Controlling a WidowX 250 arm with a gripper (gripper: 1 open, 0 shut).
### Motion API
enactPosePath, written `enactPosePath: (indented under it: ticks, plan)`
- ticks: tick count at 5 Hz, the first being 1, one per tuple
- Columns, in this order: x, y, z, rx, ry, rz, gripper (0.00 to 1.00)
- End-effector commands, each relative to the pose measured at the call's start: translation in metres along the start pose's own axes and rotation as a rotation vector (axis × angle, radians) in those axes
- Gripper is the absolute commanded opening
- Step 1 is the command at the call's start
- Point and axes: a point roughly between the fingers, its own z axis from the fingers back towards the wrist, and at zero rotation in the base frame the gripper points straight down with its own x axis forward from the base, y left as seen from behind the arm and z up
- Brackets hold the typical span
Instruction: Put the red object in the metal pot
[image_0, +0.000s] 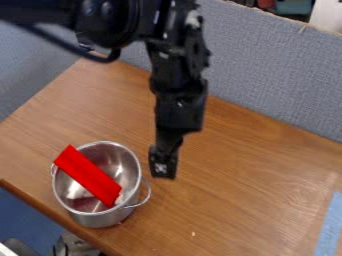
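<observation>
Wooden table (254, 170), blue-grey partition (274, 70)

Red object (88, 172): a flat, elongated, bright red block, plain and unmarked. It is seen laid diagonally across the metal pot (98, 209), one end propped up over the rim on the far left side, the other end dipping toward the inside of the near right wall.

Metal pot: round, shiny steel, upright and open-topped, a small handle apparently at its right side, though blurred. It is set left of and below the open jaws of the gripper (163, 163), close beside them but apart.
</observation>
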Motion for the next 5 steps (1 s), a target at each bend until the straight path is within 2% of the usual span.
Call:
enactPosePath:
  ticks: [1,2,3,4,5]
  plan:
    - [-0.026,0.011,0.018,0.032,0.013,-0.126,1.0]
    - [-0.037,0.005,0.027,0.053,0.035,-0.244,1.0]
    - [-0.045,-0.003,0.028,0.065,0.03,-0.375,0.0]
    - [-0.02,-0.024,0.024,0.085,0.006,-0.36,1.0]
    - [0.007,-0.047,0.019,0.086,-0.034,-0.333,0.0]
